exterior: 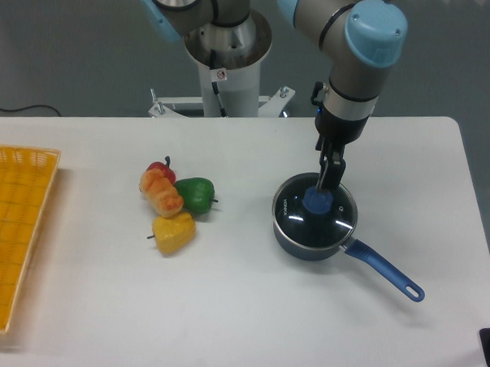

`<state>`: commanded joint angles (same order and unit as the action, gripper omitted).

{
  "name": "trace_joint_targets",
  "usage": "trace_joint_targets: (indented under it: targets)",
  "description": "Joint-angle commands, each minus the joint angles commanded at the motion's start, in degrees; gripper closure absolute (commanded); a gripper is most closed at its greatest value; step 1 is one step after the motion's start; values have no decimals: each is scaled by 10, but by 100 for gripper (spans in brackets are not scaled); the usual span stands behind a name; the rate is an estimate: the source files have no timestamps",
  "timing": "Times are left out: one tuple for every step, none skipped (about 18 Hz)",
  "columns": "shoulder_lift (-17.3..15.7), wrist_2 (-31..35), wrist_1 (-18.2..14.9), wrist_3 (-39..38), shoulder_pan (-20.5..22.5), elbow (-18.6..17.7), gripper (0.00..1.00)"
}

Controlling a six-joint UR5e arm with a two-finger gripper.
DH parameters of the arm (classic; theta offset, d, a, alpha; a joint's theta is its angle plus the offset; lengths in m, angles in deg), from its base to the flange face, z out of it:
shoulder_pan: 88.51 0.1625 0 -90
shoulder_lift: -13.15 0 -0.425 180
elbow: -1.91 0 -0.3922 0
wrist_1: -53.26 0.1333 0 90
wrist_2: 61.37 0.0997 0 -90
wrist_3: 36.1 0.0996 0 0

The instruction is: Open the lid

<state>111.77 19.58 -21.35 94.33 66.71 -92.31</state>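
Camera view: we see the gripper (325, 185) above the round clear glass lid (315, 210)'s blue knob (317, 200); jaws' closure indiscernible; pre-grasp step; next, we judge, a straight descent.

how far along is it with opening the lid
Done: the gripper is over the pan, still well above the blue knob. In hand: it hovers over the knob, holding nothing yet. Left: the lid lies flat on the saucepan, so lifting it off is not yet done.
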Motion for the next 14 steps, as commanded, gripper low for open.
trace_joint_targets:
  targets:
    - [0,0,0,1,0,0,0]
    - [-1,1,0,7,-2,-1,0]
    - [-1,2,0,11,-2,0,0]
    - [0,2,0,9,-3,2,0]
    - [0,2,-2,10,-2,3,0]
    - [0,1,-1,11,0,3,0]
    - [-1,2,-1,11,-1,3,0]
    - [-2,2,0,10,-2,-1,0]
    - [-1,1,0,11,-1,-3,0]
    - [-1,1,0,10,2,-4,0]
    - [-1,1,0,6,3,-4,0]
    - [-1,1,0,5,5,-5,0]
    - [0,1,0,5,8,-5,0]
    - [-1,1,0,5,10,-5,0]
